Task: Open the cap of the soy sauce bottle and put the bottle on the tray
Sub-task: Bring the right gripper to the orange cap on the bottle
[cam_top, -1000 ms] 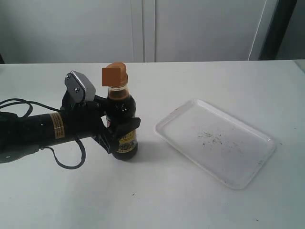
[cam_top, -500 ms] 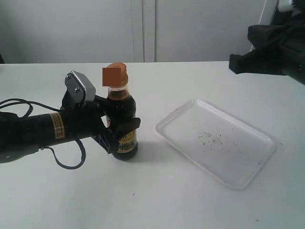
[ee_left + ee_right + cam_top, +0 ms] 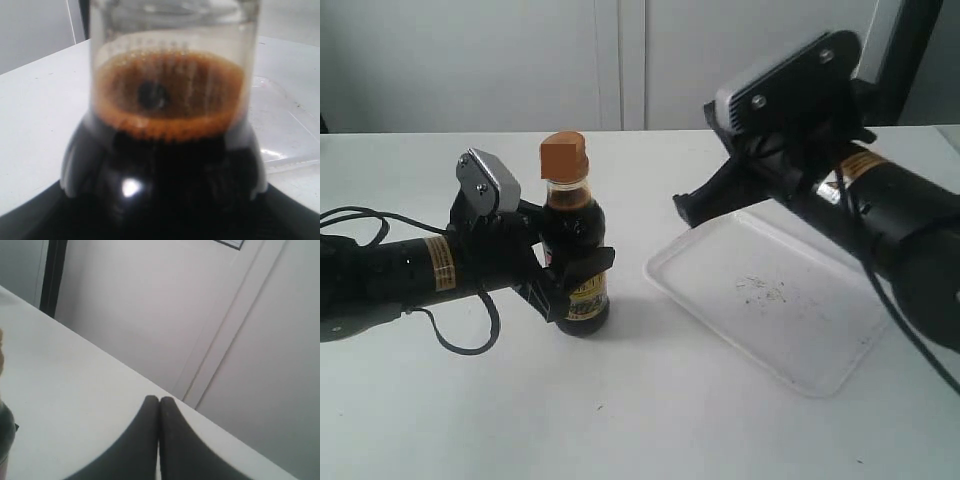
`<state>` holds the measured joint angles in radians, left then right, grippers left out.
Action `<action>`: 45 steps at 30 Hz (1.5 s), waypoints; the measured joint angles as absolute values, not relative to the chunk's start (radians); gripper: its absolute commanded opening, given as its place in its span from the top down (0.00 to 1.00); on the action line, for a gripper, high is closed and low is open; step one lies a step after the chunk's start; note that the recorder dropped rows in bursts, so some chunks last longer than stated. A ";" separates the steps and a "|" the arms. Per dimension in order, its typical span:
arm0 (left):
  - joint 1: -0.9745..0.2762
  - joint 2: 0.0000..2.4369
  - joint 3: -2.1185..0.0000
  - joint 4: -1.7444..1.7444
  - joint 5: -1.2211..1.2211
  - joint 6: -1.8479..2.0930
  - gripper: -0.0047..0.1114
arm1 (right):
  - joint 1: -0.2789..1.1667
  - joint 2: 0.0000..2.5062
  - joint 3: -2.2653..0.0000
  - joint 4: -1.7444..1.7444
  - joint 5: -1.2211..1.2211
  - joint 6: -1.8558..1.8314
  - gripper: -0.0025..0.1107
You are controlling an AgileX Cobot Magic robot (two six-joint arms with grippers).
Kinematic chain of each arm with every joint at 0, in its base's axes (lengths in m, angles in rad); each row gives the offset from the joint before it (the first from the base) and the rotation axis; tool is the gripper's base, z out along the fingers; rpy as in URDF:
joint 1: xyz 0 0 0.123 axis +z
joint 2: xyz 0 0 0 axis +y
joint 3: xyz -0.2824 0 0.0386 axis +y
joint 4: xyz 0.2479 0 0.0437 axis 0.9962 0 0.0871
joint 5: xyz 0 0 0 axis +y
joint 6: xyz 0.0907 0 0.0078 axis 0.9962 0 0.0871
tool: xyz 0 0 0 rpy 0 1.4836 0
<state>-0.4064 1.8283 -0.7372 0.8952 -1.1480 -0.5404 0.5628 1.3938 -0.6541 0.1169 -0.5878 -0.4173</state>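
Note:
The soy sauce bottle [image 3: 574,250] stands upright on the white table, dark liquid inside, yellow label low on its front. Its golden-orange cap [image 3: 563,156] sits closed on the neck. My left gripper [image 3: 582,272] comes in from the left and is shut on the bottle's body, with the table under its base. In the left wrist view the bottle [image 3: 167,115] fills the picture. My right gripper [image 3: 684,205] hangs above the near-left corner of the tray [image 3: 820,340], to the right of the cap and apart from it. Its fingertips [image 3: 152,402] are pressed together, holding nothing.
The white speckled tray lies empty to the right of the bottle, its corner [image 3: 287,125] showing behind the bottle in the left wrist view. A pale wall with cabinet doors [image 3: 620,60] runs behind the table. The left arm's cable [image 3: 460,340] loops on the table.
My right arm has swung in from the upper right and now reaches left over the tray toward the bottle's cap. The left gripper and the bottle have not moved.

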 measured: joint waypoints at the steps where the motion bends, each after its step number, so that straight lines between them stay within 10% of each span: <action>1: -0.406 1.828 -0.737 0.895 -1.148 -0.540 0.96 | 0.575 1.407 -0.654 0.117 -0.606 -0.435 0.98; 45: -0.406 1.828 -0.737 0.904 -1.150 -0.540 0.96 | 0.669 1.680 -0.826 -0.127 -0.708 -0.801 0.98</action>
<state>-0.4064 1.8283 -0.7372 0.9038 -1.1499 -0.5404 0.6686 1.6803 -0.8264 -0.1270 -0.7084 -0.8014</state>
